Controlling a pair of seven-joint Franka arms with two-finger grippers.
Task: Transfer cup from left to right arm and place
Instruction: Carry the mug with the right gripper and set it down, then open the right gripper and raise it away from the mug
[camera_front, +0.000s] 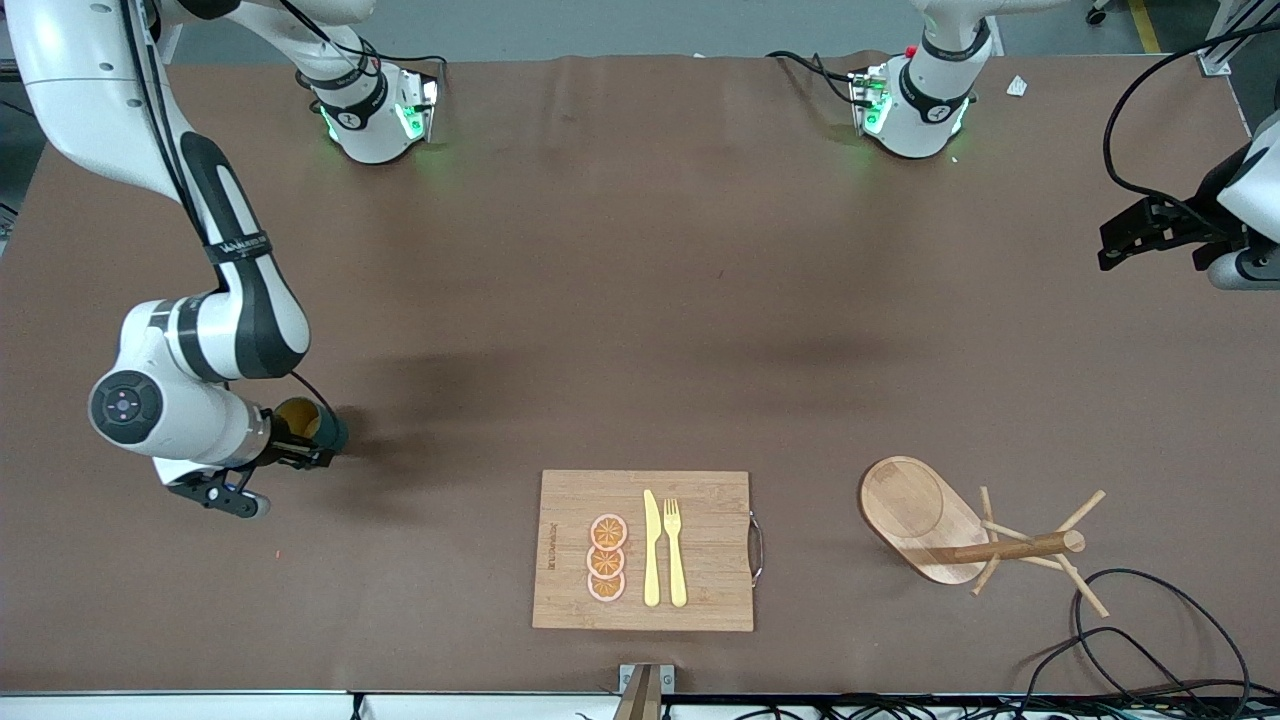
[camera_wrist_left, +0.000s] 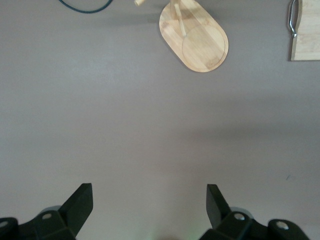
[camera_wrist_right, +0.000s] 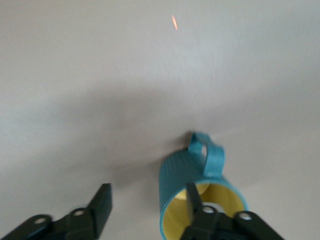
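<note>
The teal-green cup (camera_front: 318, 428) with its yellow inside stands upright on the brown table toward the right arm's end. In the right wrist view the cup (camera_wrist_right: 182, 175) has its loop handle pointing away from the gripper. My right gripper (camera_front: 292, 447) (camera_wrist_right: 147, 192) is open. One finger (camera_wrist_right: 192, 197) is above the cup's mouth and the other finger (camera_wrist_right: 102, 200) stands well clear outside its wall. My left gripper (camera_front: 1120, 240) (camera_wrist_left: 150, 192) is open and empty, and waits in the air over the left arm's end of the table.
A wooden cutting board (camera_front: 700, 600) with three orange slices (camera_front: 606, 558), a yellow knife and a fork lies near the front edge. A wooden peg stand (camera_front: 930, 520) (camera_wrist_left: 200, 45) stands upright beside it. Black cables (camera_front: 1150, 640) loop at the front corner.
</note>
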